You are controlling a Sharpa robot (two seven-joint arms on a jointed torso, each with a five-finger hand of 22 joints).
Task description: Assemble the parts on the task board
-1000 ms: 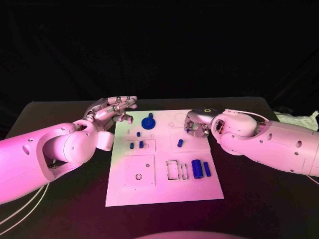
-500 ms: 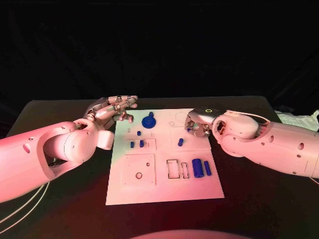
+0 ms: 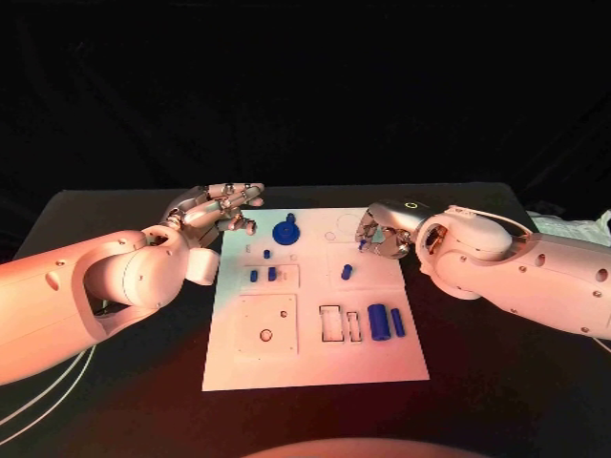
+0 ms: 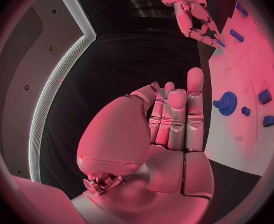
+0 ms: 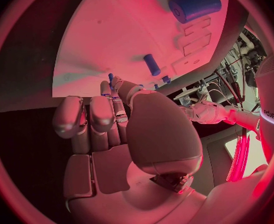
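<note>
The left hand (image 3: 217, 212) hovers just off the left edge of the task board (image 3: 312, 377), near its far corner, fingers straight and close together with nothing in them. On the board, beside that hand, lies the blue gear (image 3: 285, 231); nearer the robot sit two small blue blocks (image 3: 262, 275), then a short blue peg (image 3: 346, 273) toward the middle, and at the right of the board's near half a thick blue cylinder (image 3: 377, 322) with a thin blue bar (image 3: 396, 322) beside it. The right hand (image 3: 383, 235) hangs over the board's right edge, just beyond the peg, fingers curled; it holds a small blue peg.

The step in hand looks like a carry: the right hand has lifted a small blue peg, and most pieces lie loose. The next move probably calls for the right hand to carry the small peg it holds to its slot.

Compared with a second ago, the right hand has shifted slightly away from the board's centre and turned a little; the left hand and the loose parts stay where they were.
</note>
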